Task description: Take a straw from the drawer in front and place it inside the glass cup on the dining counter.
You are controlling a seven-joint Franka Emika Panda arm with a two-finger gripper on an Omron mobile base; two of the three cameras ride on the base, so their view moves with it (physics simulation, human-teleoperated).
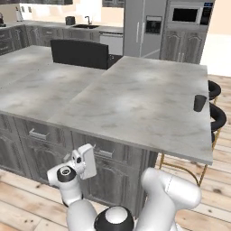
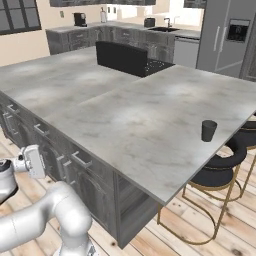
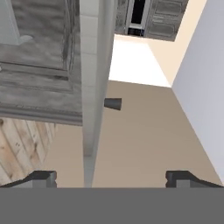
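Observation:
The dining counter is a wide pale marble slab over dark grey cabinets. Near its right edge stands the small dark glass cup. In the rolled hand view, the glass cup juts sideways from the counter's pale edge. My gripper hangs low in front of the cabinets, open and holding nothing. The drawer, with its silver bar handle, is shut just under the slab beside the hand. The straw is hidden.
Black stools on gold legs stand at the counter's right end. A black box-like block sits at the slab's far side. Another shut drawer lies to the left. Wooden floor runs below.

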